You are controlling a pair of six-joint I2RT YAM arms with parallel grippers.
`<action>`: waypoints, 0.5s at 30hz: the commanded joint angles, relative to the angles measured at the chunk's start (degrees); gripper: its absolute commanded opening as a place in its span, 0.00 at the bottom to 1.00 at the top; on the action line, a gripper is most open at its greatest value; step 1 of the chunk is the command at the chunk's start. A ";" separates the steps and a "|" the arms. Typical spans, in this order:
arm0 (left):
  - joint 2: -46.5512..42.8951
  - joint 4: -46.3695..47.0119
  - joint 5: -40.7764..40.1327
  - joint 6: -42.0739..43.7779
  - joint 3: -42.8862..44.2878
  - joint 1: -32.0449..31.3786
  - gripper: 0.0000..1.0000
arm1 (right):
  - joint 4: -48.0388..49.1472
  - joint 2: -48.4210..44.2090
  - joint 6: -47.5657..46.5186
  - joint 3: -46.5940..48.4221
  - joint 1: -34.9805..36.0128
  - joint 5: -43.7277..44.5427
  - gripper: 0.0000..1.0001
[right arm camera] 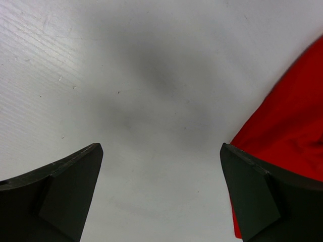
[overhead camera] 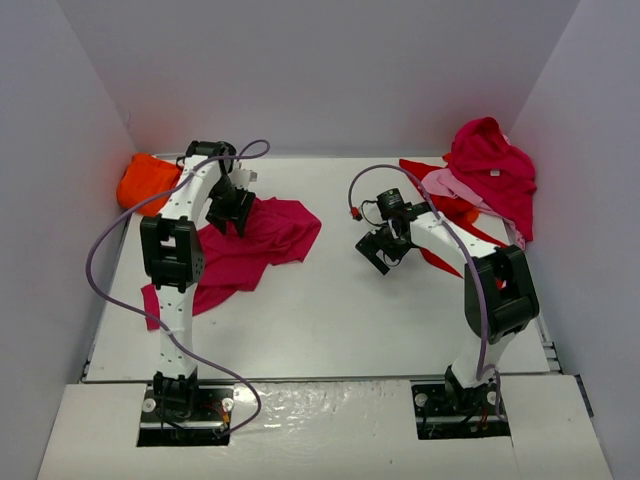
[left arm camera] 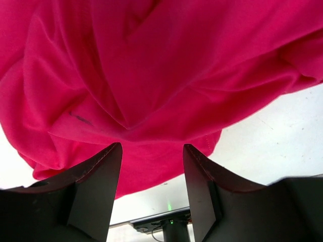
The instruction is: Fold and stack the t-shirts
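A crumpled magenta t-shirt (overhead camera: 262,240) lies on the left half of the white table (overhead camera: 330,310) and fills the left wrist view (left arm camera: 151,75). My left gripper (overhead camera: 236,214) (left arm camera: 151,146) hovers over its near edge, open, with cloth and bare table showing in the gap. An orange t-shirt (overhead camera: 147,180) is bunched in the back left corner. At the back right a crimson t-shirt (overhead camera: 495,168) lies heaped over a light pink one (overhead camera: 448,184) and a bright red one (overhead camera: 460,210) (right arm camera: 287,131). My right gripper (overhead camera: 385,248) (right arm camera: 160,146) is wide open above bare table, left of the red cloth.
Grey walls close the table in on the left, back and right. A purple cable (overhead camera: 100,260) loops out from the left arm, and another (overhead camera: 480,300) runs along the right arm. Both arm bases sit at the near edge.
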 commanded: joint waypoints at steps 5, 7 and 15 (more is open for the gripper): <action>1.29 -2.94 -2.17 -0.80 6.01 0.78 0.49 | 0.81 -0.88 0.57 -0.22 0.45 1.34 1.00; 2.10 -3.08 -2.14 -0.80 6.84 0.81 0.48 | 0.95 -0.74 0.69 -0.09 0.50 1.28 1.00; 4.91 -3.56 -1.55 -0.64 8.56 0.89 0.48 | 0.99 -0.43 0.83 -0.10 0.52 1.41 1.00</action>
